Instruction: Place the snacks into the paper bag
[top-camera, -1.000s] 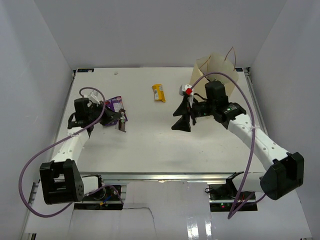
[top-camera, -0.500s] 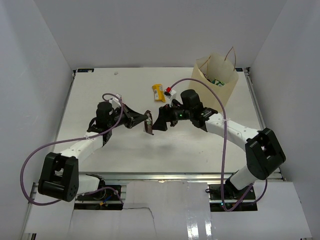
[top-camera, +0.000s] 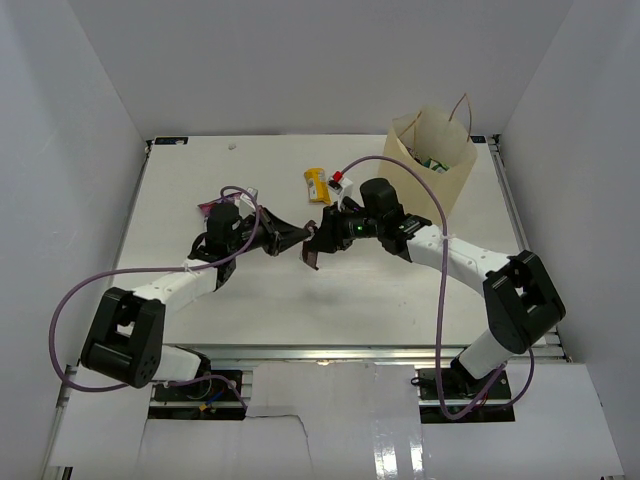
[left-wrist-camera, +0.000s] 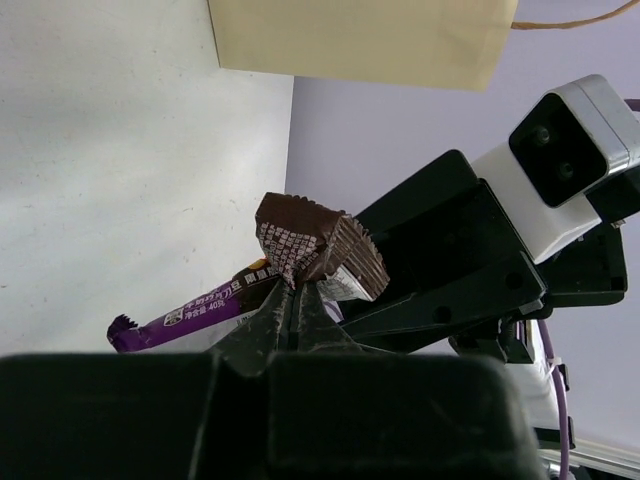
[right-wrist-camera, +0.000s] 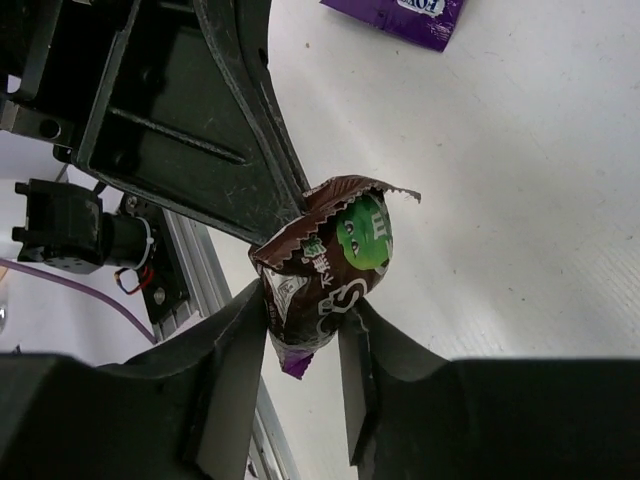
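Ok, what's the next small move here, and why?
Probably open the left gripper. It pinches one end of the brown packet, while the right gripper looks closed on its sides; releasing would free the right gripper to carry it to the paper bag.

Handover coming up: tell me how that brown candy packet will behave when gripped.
Probably floppy: the brown candy packet crumples and folds where the left gripper and right gripper pinch it. Likely light, since a small pinch holds it in the air. Its glossy wrapper may slip, so grip firmly.
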